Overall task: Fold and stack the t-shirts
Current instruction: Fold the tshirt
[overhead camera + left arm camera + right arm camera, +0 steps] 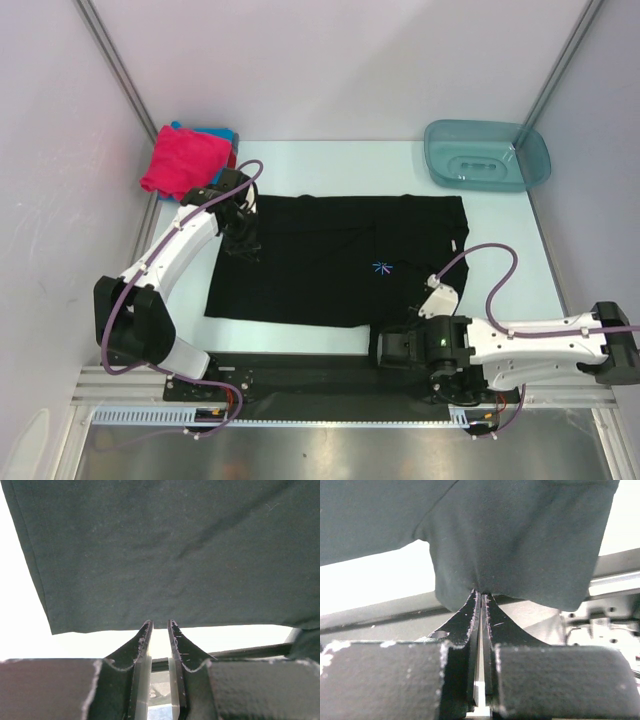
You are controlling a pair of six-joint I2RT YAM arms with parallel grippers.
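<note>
A large black t-shirt (330, 260) with a small blue-white starburst print (381, 267) lies spread flat on the pale table (505, 245). My left gripper (243, 238) is at the shirt's left edge. In the left wrist view its jaws stand narrowly apart, and the tips (160, 625) hover over the hem of the black cloth (165, 550). My right gripper (380, 340) is at the shirt's near edge. It (481, 593) is shut on a bunched corner of the black cloth (520, 535). A folded magenta-pink t-shirt (185, 160) lies on a blue one (218, 133) at the back left.
A translucent teal basin (487, 153) stands at the back right corner. Grey walls close in the table on three sides. A black strip and a metal rail (300, 385) run along the near edge between the arm bases.
</note>
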